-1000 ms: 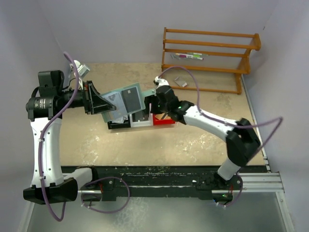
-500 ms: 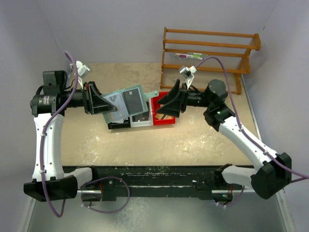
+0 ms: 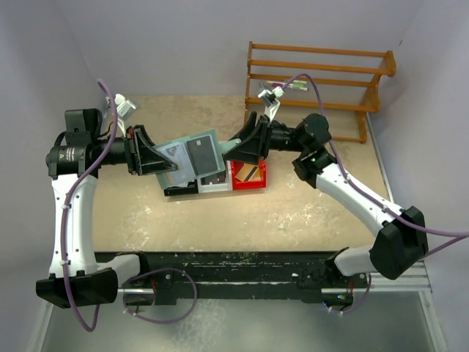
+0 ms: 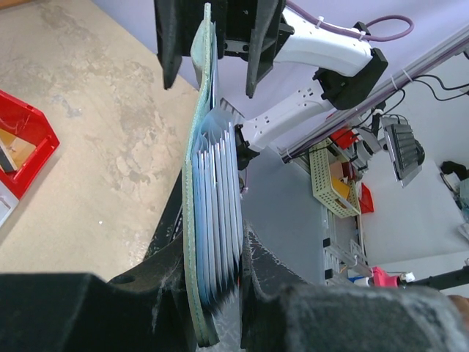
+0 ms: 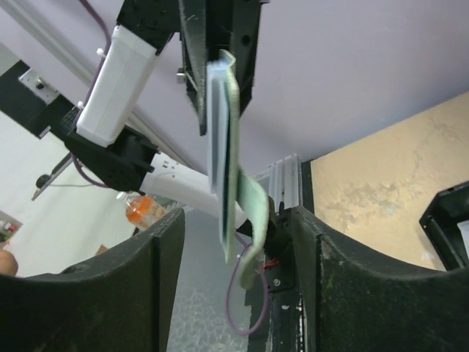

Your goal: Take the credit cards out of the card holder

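Observation:
The grey-green card holder (image 3: 183,150) hangs in the air above the bins, with my left gripper (image 3: 163,160) shut on its left end. In the left wrist view the card holder (image 4: 196,147) stands edge-on between the fingers, with several light-blue credit cards (image 4: 220,198) fanned out of it. A dark card face (image 3: 204,152) shows on top. My right gripper (image 3: 238,147) is open at the holder's right end. In the right wrist view the card holder (image 5: 233,125) and its loose strap (image 5: 253,213) hang between the spread fingers (image 5: 110,293) without touching them.
Under the holder stands a row of small bins: black (image 3: 179,189), white (image 3: 216,183) and red (image 3: 249,176), the red one with a brownish card in it. A wooden rack (image 3: 322,81) stands at the back right. A small grey scrap (image 3: 275,125) lies near it.
My right arm lifted from the bins, swung out to the right, then came back left, so its open jaws now straddle the holder's right end. The left arm has held still.

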